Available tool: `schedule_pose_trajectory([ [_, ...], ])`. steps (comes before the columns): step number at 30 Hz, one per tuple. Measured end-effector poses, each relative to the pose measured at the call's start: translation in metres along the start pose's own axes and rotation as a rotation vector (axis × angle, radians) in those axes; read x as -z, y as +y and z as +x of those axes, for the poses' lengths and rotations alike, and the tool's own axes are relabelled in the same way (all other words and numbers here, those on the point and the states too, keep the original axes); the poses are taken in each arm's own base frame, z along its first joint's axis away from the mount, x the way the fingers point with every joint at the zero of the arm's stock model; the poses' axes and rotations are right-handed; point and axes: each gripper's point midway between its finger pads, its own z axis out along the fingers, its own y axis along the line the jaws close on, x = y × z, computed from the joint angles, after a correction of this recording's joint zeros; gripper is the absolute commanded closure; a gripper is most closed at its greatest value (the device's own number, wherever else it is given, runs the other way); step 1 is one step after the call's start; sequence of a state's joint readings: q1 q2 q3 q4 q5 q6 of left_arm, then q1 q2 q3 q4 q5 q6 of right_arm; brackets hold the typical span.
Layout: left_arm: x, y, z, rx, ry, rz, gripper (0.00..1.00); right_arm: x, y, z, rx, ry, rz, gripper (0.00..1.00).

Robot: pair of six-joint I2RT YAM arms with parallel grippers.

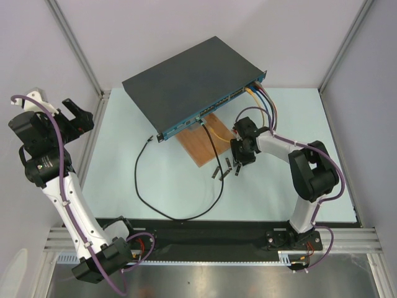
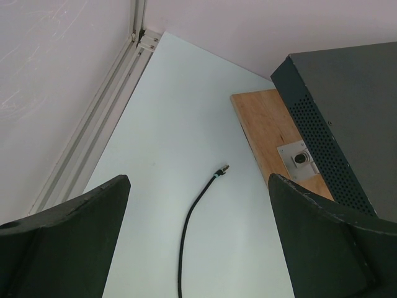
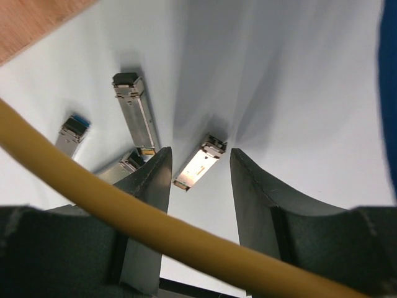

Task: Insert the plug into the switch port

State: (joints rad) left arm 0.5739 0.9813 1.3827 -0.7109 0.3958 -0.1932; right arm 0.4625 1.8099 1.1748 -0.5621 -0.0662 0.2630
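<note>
Although the right gripper (image 3: pixel 200 154) is down at the table, the insertion itself has not begun: no plug is lifted, and picking one up, carrying it to the switch and pushing it into a port all remain. The large flat black metal switch (image 1: pixel 186 81) sits at the far side of the pale blue table (image 1: pixel 118 155). Its narrow teal-blue front face (image 1: pixel 214 107) is turned toward the arms, with several cables already plugged in at its right end.

The small silver rectangular metal plug (image 3: pixel 198 162) lies flat on the table directly between the right gripper's two dark fingers (image 3: pixel 155 180), slanted across the gap. The jaws stand partly apart and straddle it; it looks pinched between both fingers, so it appears to be held. Three other silver modules (image 3: pixel 135 108) lie just beside it, one partly hidden behind a finger, so a closing grip could nudge a neighbour. A thick yellow cable (image 3: pixel 124 214) crosses close in front of the wrist camera. From overhead, this cluster lies just beside the brown wooden board (image 1: pixel 205 146), near the switch front.

The left gripper (image 2: pixel 198 180) hangs well apart at the table's left side, jaws spread wide and empty, facing the loose end of a thin black cable (image 2: pixel 192 223).
</note>
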Motion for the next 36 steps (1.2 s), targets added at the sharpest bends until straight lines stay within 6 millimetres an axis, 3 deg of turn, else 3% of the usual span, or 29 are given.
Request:
schedule_pose_trajectory([
  [12,0.000,0.004,-0.004,-0.005,-0.016,-0.021,0.00,-0.008,-0.005,0.003,0.000,-0.011,0.036,0.67],
  [15,-0.001,0.004,-0.004,-0.005,-0.018,-0.023,0.00,-0.008,-0.005,0.002,0.002,-0.016,0.032,0.81],
  [16,-0.001,0.004,-0.004,-0.006,-0.019,-0.023,0.00,-0.008,-0.005,0.002,0.006,-0.017,0.030,0.91],
  [19,-0.001,0.004,-0.004,-0.006,-0.019,-0.024,0.00,-0.007,-0.004,0.002,0.015,-0.018,0.023,1.00],
  [27,-0.001,0.004,-0.004,-0.006,-0.018,-0.022,0.00,0.003,-0.002,0.010,0.049,-0.006,-0.007,1.00],
  [30,-0.001,0.003,-0.004,-0.007,-0.018,-0.020,0.00,0.017,0.004,0.009,0.073,-0.020,-0.041,0.88],
  [32,-0.001,0.003,-0.004,-0.008,-0.018,-0.018,0.00,0.030,0.008,0.006,0.095,-0.043,-0.065,0.72],
  [34,0.000,0.003,-0.004,-0.008,-0.018,-0.015,0.00,0.044,0.012,0.001,0.122,-0.076,-0.087,0.47],
  [36,0.000,0.002,-0.004,-0.008,-0.017,-0.014,0.00,0.058,0.015,-0.002,0.152,-0.097,-0.104,0.38],
])
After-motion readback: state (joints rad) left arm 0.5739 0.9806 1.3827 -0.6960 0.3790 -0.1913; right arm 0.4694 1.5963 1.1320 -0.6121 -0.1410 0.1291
